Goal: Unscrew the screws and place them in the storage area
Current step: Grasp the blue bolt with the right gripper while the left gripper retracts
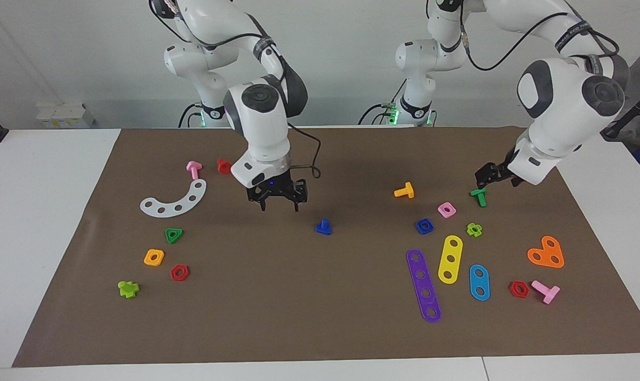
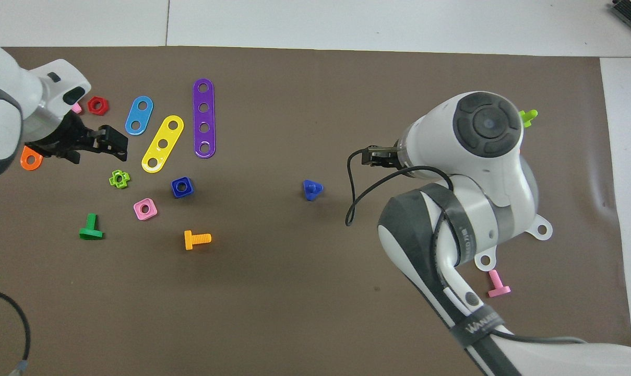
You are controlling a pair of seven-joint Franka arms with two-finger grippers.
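A blue screw [image 1: 324, 226] stands on its triangular head on the brown mat, shank up, near the middle; it also shows in the overhead view [image 2: 311, 189]. My right gripper [image 1: 278, 202] hangs open and empty just above the mat, beside the screw toward the right arm's end and not touching it. The storage area [image 1: 214, 238] is bare mat bordered by a white curved strip [image 1: 174, 201], a green triangular nut [image 1: 173, 235] and an orange square nut [image 1: 154, 257]. My left gripper [image 1: 485, 178] hovers over the mat by a blue and a yellow strip.
Purple [image 1: 423, 286], yellow [image 1: 450, 259] and blue [image 1: 479, 282] strips, a blue square nut [image 1: 424, 226], pink nut [image 1: 447, 209], orange bolt [image 1: 404, 190] and orange heart plate [image 1: 546, 252] lie toward the left arm's end. Red nut [image 1: 180, 272], lime piece [image 1: 128, 288] and pink bolt [image 1: 194, 169] lie around the storage area.
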